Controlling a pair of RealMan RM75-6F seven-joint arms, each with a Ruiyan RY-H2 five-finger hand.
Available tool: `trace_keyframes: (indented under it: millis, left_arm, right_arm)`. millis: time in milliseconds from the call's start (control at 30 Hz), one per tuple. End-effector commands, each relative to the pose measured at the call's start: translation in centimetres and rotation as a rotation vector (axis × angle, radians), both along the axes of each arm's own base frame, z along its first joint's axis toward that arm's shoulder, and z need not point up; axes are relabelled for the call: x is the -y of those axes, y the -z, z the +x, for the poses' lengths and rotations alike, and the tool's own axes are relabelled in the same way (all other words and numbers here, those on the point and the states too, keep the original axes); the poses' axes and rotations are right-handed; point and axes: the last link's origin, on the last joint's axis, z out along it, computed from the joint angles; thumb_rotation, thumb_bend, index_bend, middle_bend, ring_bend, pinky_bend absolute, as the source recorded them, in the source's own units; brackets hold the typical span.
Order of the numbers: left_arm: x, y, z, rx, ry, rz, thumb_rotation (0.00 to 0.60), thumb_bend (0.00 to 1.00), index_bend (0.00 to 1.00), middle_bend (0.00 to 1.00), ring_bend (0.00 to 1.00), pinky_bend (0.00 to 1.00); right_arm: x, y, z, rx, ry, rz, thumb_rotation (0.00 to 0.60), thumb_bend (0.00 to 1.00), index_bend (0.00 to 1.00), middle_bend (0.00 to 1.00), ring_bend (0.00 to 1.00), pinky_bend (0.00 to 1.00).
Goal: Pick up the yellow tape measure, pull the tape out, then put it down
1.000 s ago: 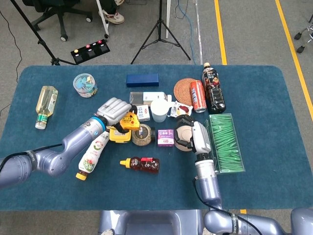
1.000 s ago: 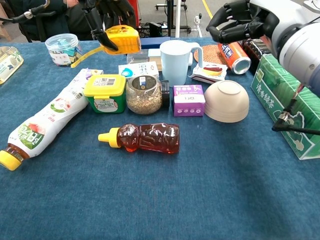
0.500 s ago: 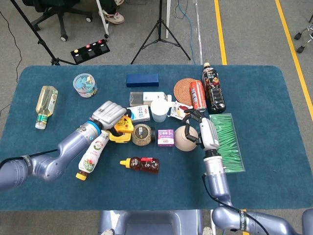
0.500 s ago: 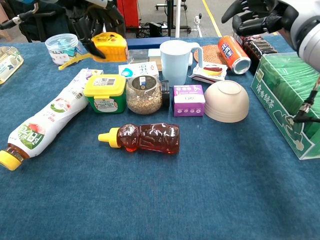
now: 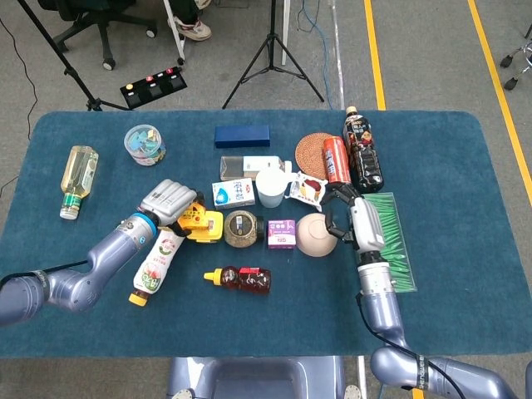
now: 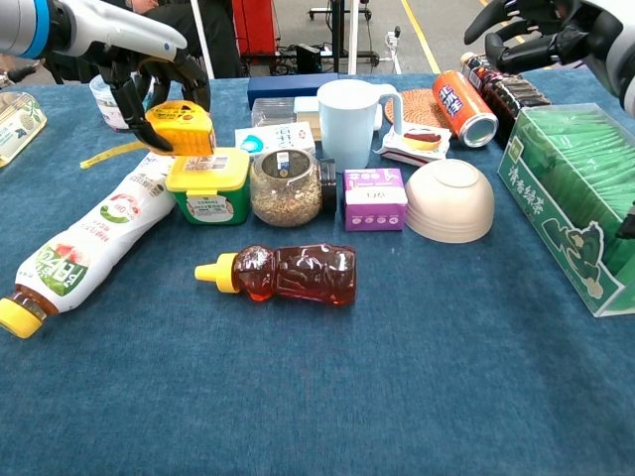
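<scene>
Right now the left hand [image 6: 149, 74] is gripping the yellow tape measure [image 6: 181, 129] from above, fingers curled round its case, holding it just over the yellow-lidded tub [image 6: 208, 184]. A short run of yellow tape [image 6: 111, 153] is sticking out to the hand's left, angling down toward the blue tablecloth [image 6: 397, 377]. Just below the hand the white drink bottle [image 5: 156, 264] is lying on its side. Over on the other side, the right hand [image 5: 342, 214] is hanging with fingers loosely curled on nothing, beside the upturned bowl [image 5: 316, 235] and touching neither it nor the green box [image 5: 392, 241].
</scene>
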Motion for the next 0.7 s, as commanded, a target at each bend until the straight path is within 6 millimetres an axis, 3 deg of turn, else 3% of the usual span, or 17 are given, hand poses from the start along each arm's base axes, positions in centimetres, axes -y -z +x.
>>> trace_keyframes:
  millis: [33, 200, 333, 700]
  left_arm:
    - [0.1, 0.4, -0.3, -0.008, 0.007, 0.003, 0.600, 0.30, 0.61, 0.49, 0.47, 0.48]
    - [0.2, 0.9, -0.2, -0.012, 0.017, 0.006, 0.600, 0.30, 0.61, 0.49, 0.41, 0.46]
    - [0.3, 1.0, -0.1, -0.016, 0.021, 0.006, 0.600, 0.29, 0.60, 0.47, 0.30, 0.43]
    - [0.7, 0.9, -0.1, -0.021, 0.019, 0.004, 0.600, 0.26, 0.41, 0.28, 0.10, 0.32]
  right_arm:
    - [-0.1, -0.2, -0.1, 0.002, 0.000, -0.002, 0.600, 0.59, 0.46, 0.26, 0.22, 0.22]
    - [-0.2, -0.5, -0.4, 0.004, 0.001, -0.006, 0.600, 0.59, 0.45, 0.26, 0.22, 0.22]
    - [-0.3, -0.8, -0.6, 0.006, 0.003, -0.008, 0.600, 0.59, 0.45, 0.26, 0.22, 0.22]
    - [-0.3, -1.2, -0.9, 0.013, 0.006, -0.012, 0.600, 0.59, 0.45, 0.26, 0.22, 0.22]
